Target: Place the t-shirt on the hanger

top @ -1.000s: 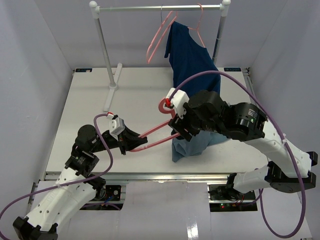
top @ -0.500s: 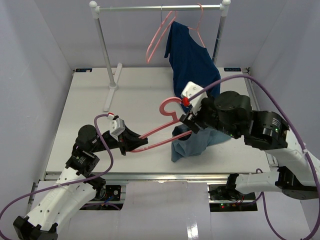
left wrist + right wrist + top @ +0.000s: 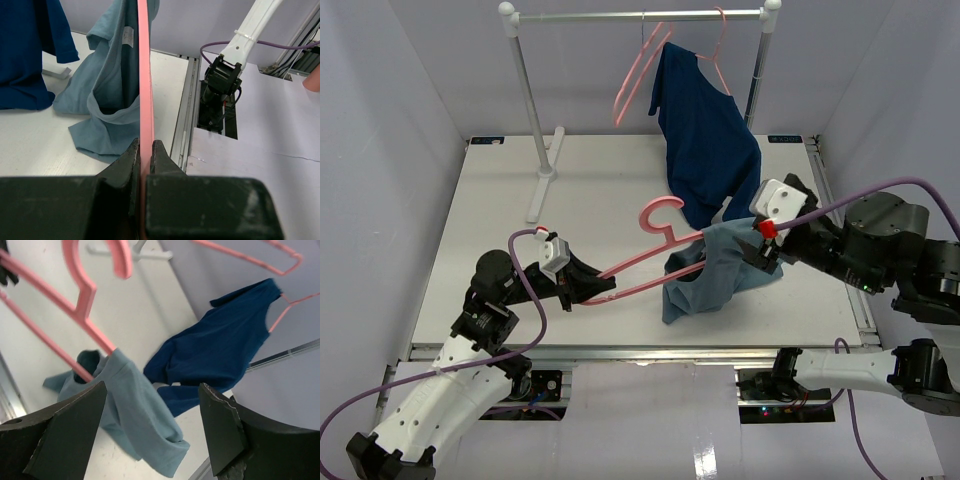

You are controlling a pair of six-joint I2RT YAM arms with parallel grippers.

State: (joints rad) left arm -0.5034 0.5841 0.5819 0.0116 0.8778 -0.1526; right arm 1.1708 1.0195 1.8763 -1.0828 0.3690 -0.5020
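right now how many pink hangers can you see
3. One hanger clamped in the left gripper, far end inside the blue-grey t-shirt; a bare hanger and a loaded hanger, carrying the navy shirt, hang on the rail.

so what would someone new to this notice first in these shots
A pink hanger slants across the table, clamped at its near end by the left gripper, with a blue-grey t-shirt bunched over its far end. Just right of the shirt the right gripper hangs open, holding nothing. At the back a dark navy shirt hangs from a rail.
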